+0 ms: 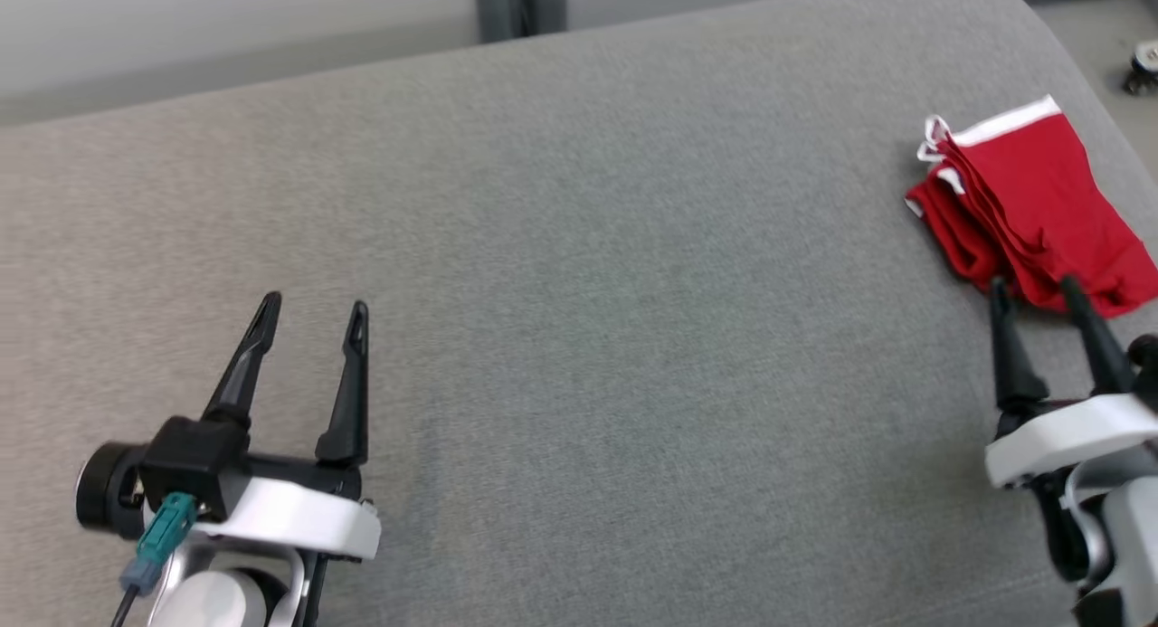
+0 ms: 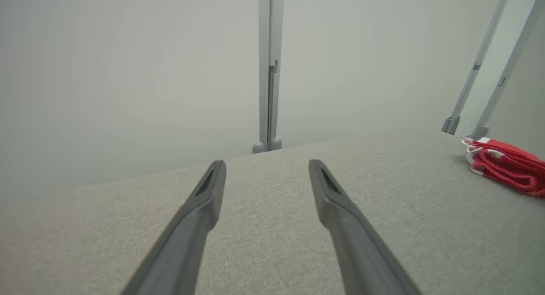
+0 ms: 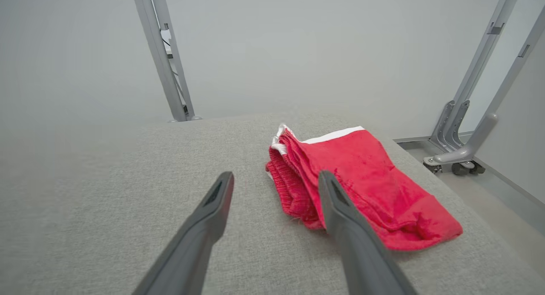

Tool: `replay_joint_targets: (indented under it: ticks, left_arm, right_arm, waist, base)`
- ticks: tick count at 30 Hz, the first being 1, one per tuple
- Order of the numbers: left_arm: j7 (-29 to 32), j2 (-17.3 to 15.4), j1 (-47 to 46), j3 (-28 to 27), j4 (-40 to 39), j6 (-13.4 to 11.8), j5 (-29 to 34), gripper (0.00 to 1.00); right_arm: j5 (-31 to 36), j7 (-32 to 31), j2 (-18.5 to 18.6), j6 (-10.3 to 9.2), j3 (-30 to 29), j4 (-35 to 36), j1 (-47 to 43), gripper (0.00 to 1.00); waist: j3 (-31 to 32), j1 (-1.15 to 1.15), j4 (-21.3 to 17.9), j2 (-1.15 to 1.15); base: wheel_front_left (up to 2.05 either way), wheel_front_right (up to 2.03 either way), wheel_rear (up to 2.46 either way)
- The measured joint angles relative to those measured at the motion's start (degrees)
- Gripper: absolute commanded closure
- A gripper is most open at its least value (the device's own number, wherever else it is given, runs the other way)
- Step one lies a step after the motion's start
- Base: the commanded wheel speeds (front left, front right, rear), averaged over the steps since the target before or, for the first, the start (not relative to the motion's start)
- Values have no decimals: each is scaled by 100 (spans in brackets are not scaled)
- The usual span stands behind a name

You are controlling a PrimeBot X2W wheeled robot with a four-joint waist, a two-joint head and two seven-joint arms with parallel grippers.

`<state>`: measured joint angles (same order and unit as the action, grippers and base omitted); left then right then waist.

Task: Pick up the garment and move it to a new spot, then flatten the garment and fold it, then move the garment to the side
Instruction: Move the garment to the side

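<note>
while both arms sit low over the near part of the grey cushion (image 1: 588, 292), the left gripper (image 1: 315, 303) stands spread wide and empty, well apart from the cloth. the right gripper (image 1: 1035, 289) is spread open too, holding nothing, its tips just at the near edge of the folded red garment (image 1: 1031, 184) with white trim. that garment lies at the cushion's far right side, grey metal posts (image 3: 166, 61) rising beyond.

Garment (image 1: 1027, 202) far right on the cushion (image 1: 579, 356), right tool (image 1: 1035, 290) just before it, perhaps touching; left tool (image 1: 315, 304) well apart.
</note>
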<state>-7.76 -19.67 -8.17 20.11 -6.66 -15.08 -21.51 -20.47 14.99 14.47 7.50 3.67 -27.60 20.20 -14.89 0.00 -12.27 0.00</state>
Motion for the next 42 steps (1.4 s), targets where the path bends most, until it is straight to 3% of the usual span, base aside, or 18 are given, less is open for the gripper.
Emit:
replay_joint_targets:
  ticks: [7,13,28,42]
  left_arm:
    - [-175,15,537,-261,200,-191,-252,0]
    - [-247,-88,1003,-505,189,-357,-389,0]
    - [-235,-104,1544,-383,309,-181,-667,0]
    - [-157,-281,1629,-308,350,-107,-667,0]
  right_arm:
    - [263,-92,-471,0,200,627,-520,0]
    - [388,-336,-599,0,201,1016,-888,0]
    - [679,-966,-724,-1,-245,2031,-1995,0]
    - [780,-1272,-824,-1,-492,2585,-2379,0]
  waist:
    - [487,0,370,0]
    - [840,0,672,0]
    - [1512,0,1114,0]
    - [1617,0,1119,0]
  base:
    - [0,0,0]
    - [0,0,0]
    - [0,0,0]
    - [0,0,0]
